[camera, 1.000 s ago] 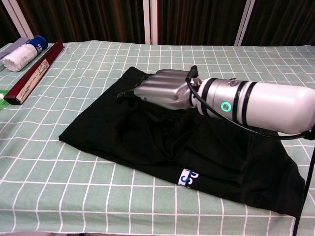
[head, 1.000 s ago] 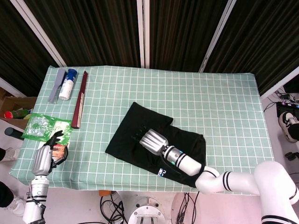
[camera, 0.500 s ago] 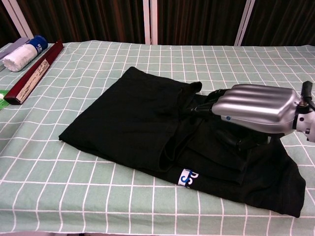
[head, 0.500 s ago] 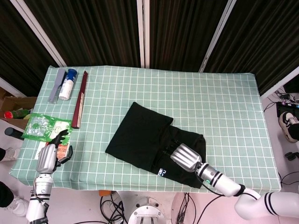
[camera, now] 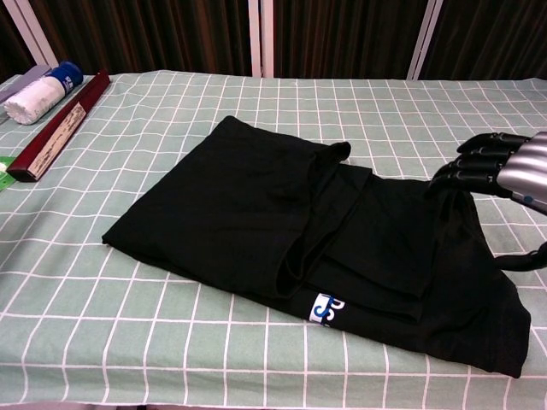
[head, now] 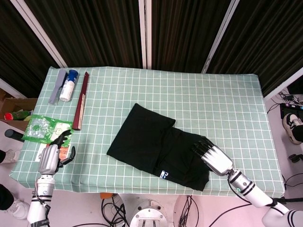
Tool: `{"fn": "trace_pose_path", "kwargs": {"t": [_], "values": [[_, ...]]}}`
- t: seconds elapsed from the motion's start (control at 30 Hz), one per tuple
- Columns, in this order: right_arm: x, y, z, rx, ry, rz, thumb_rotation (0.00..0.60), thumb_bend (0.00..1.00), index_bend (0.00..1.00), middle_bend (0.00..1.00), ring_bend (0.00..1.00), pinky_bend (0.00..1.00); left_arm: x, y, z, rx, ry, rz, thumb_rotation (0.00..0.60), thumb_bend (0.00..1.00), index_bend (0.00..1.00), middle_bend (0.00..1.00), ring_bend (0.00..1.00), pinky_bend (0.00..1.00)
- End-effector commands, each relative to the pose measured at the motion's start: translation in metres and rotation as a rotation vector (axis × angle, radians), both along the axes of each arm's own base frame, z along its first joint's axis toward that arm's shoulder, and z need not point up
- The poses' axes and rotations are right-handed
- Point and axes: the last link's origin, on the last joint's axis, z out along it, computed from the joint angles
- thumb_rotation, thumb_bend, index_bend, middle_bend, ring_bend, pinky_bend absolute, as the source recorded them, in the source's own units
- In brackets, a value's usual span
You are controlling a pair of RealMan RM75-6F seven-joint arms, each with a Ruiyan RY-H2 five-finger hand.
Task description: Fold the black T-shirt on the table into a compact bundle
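Head view: the black T-shirt [head: 158,146] lies partly folded mid-counter [head: 222,101]. The right hand [head: 212,155] hovers at its right edge, fingers apart, empty. The left hand [head: 51,155] is above the counter near its front-left corner, fingers spread, empty.

Chest view: soft, light fabric; grip the layered right edge.

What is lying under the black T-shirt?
The black T-shirt lies on the green checked tablecloth, which shows all around it. The shirt is folded over itself, so its lower layers and anything beneath them are covered.
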Motion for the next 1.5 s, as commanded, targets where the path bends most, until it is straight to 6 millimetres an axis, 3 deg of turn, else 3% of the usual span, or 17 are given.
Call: {"fn": "trace_pose_path", "kwargs": {"t": [0.03, 0.17, 0.57, 0.77, 0.87, 0.97, 1.03, 1.17, 1.3, 1.5], "values": [[-0.021, 0.016, -0.018, 0.021, -0.010, 0.031, 0.600, 0.04, 0.30, 0.24, 0.18, 0.17, 0.001, 0.000, 0.000, -0.003, 0.000, -0.001, 0.282, 0.45, 0.13, 0.18, 0.24, 0.30], [-0.032, 0.019, -0.019, 0.026, -0.028, 0.051, 0.600, 0.04, 0.30, 0.20, 0.15, 0.13, 0.001, -0.001, 0.001, -0.006, 0.006, 0.002, 0.282, 0.45, 0.13, 0.18, 0.23, 0.30], [-0.061, 0.025, 0.008, -0.022, -0.028, 0.040, 0.600, 0.04, 0.19, 0.15, 0.10, 0.07, 0.001, -0.004, 0.002, -0.021, -0.014, 0.012, 0.281, 0.45, 0.13, 0.18, 0.23, 0.30], [-0.056, 0.021, -0.006, -0.025, -0.036, 0.074, 0.600, 0.06, 0.18, 0.14, 0.09, 0.04, 0.004, -0.003, 0.002, -0.022, -0.016, 0.005, 0.278, 0.45, 0.13, 0.18, 0.23, 0.30], [-0.050, 0.013, -0.020, -0.020, -0.046, 0.094, 0.600, 0.14, 0.20, 0.16, 0.09, 0.04, 0.005, -0.003, 0.002, -0.020, -0.015, 0.002, 0.281, 0.45, 0.13, 0.18, 0.23, 0.30], [-0.043, 0.010, -0.031, -0.004, -0.068, 0.123, 0.600, 0.20, 0.31, 0.19, 0.09, 0.04, 0.005, -0.003, 0.004, -0.015, -0.017, 0.005, 0.282, 0.45, 0.13, 0.17, 0.22, 0.30], [-0.040, 0.009, -0.037, -0.001, -0.084, 0.141, 0.600, 0.28, 0.38, 0.21, 0.11, 0.04, 0.004, -0.003, 0.004, -0.013, -0.019, 0.007, 0.281, 0.45, 0.13, 0.17, 0.22, 0.30], [-0.038, 0.007, -0.042, -0.019, -0.117, 0.158, 0.600, 0.55, 0.57, 0.28, 0.18, 0.11, 0.004, -0.002, 0.005, -0.012, -0.020, 0.005, 0.280, 0.45, 0.13, 0.17, 0.22, 0.30], [-0.047, 0.003, -0.033, -0.055, -0.117, 0.142, 0.600, 0.72, 0.67, 0.35, 0.22, 0.14, 0.004, -0.001, 0.006, -0.009, -0.017, 0.000, 0.282, 0.45, 0.13, 0.17, 0.22, 0.30], [-0.068, -0.008, 0.005, -0.141, -0.078, 0.130, 0.600, 0.75, 0.68, 0.36, 0.23, 0.14, 0.006, 0.003, 0.007, -0.008, -0.015, -0.005, 0.284, 0.45, 0.13, 0.17, 0.22, 0.30]]}}
